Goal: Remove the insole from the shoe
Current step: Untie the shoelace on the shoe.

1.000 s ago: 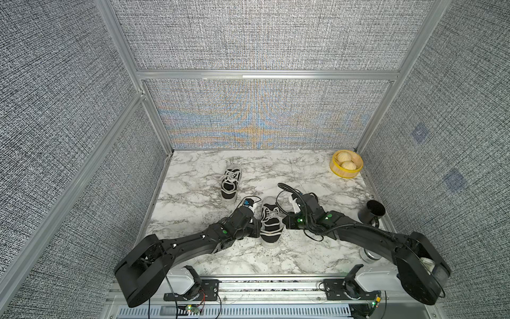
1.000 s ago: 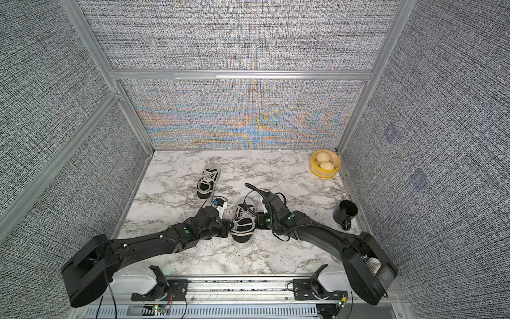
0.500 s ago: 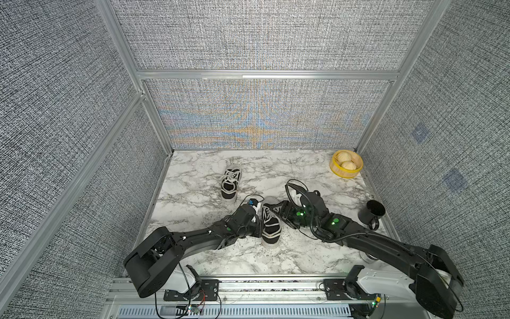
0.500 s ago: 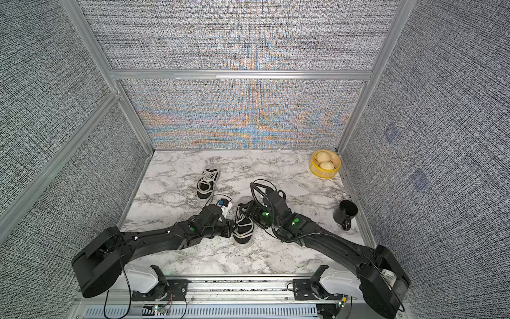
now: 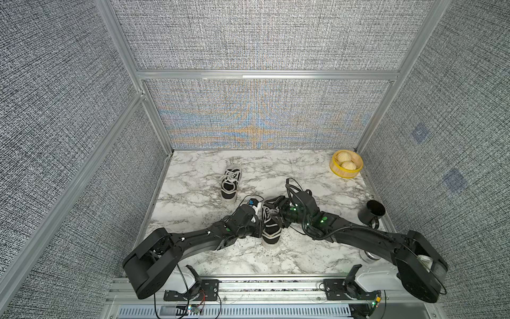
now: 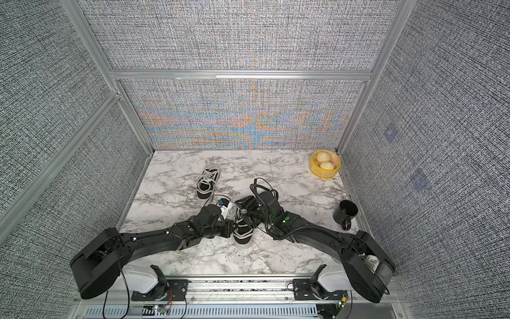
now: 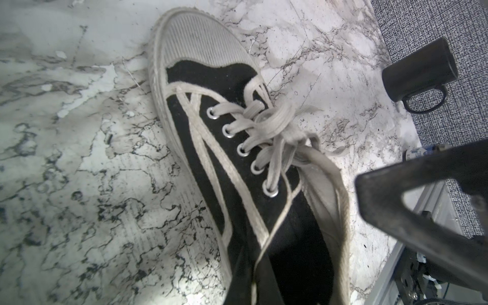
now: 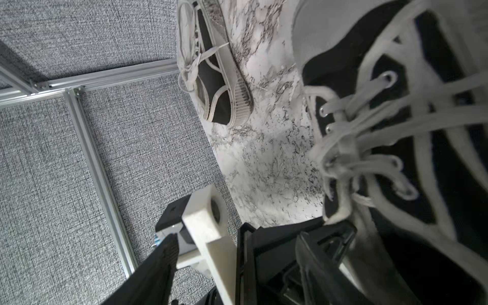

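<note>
A black canvas shoe with white laces and toe cap stands near the table's front, toe away from me. My left gripper is at its left side. In the left wrist view the left gripper is shut on the shoe's side wall by the opening. My right gripper hangs open over the laces from the right. In the right wrist view the right gripper has its fingers spread wide beside the laces. The insole is hidden in the dark inside of the shoe.
A second matching shoe lies further back on the marble table. A yellow bowl with two buns stands at the back right. A black mug is at the right edge. Grey fabric walls close in three sides.
My right gripper has opened from shut and shifted left and up over the shoe's laces. The left gripper has kept its grip on the shoe's side.
</note>
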`<state>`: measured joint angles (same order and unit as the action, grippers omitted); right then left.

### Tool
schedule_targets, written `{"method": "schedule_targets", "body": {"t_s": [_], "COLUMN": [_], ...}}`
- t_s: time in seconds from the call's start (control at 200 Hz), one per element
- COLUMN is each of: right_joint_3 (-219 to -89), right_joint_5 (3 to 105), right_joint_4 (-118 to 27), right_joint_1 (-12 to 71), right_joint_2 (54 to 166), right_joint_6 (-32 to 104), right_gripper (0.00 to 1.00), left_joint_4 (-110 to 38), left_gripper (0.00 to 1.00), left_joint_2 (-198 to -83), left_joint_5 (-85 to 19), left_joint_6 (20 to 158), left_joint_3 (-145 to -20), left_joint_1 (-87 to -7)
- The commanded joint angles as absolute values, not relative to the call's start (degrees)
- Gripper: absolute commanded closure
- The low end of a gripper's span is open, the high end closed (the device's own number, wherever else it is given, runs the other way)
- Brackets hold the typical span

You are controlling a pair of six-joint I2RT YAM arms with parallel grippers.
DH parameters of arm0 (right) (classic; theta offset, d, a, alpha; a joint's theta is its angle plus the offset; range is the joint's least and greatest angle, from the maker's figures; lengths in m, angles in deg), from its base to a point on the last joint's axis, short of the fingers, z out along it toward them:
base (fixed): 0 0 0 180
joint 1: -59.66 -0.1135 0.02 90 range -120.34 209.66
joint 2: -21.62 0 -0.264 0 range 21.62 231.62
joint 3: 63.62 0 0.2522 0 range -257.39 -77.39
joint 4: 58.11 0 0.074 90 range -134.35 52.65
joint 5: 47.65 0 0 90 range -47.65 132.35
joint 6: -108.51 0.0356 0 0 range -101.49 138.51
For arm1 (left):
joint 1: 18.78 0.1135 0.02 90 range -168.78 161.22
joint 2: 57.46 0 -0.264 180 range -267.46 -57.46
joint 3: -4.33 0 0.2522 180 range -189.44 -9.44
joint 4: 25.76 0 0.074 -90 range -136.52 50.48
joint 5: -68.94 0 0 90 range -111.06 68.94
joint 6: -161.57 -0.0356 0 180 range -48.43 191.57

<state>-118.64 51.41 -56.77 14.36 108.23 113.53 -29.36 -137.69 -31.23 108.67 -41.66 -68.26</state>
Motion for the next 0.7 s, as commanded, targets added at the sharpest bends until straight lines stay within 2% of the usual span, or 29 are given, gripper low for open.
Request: {"method": "schedule_targets", "body": {"t_s": [0.0,0.695], "right_joint_3": [-119.1,-122.9], "right_joint_5": [48.5,46.5], "right_joint_4": [-55.6,-58.3], "right_joint_1": [14.4,16.2], "right_joint_2": [109.2,118.0], "right_joint_6": [116.0,116.3], "right_gripper": [0.27,0.27], "left_joint_4": [-29.2,-30.7], "left_gripper": [1.00,1.00], "left_joint_2": [-137.6,-137.5], "left_joint_5": [-32.7,-33.4], "left_joint_6": [108.0,106.7], "left_joint_3": [-41.5,-42.3], "left_joint_1": [-68.3,-68.3]}}
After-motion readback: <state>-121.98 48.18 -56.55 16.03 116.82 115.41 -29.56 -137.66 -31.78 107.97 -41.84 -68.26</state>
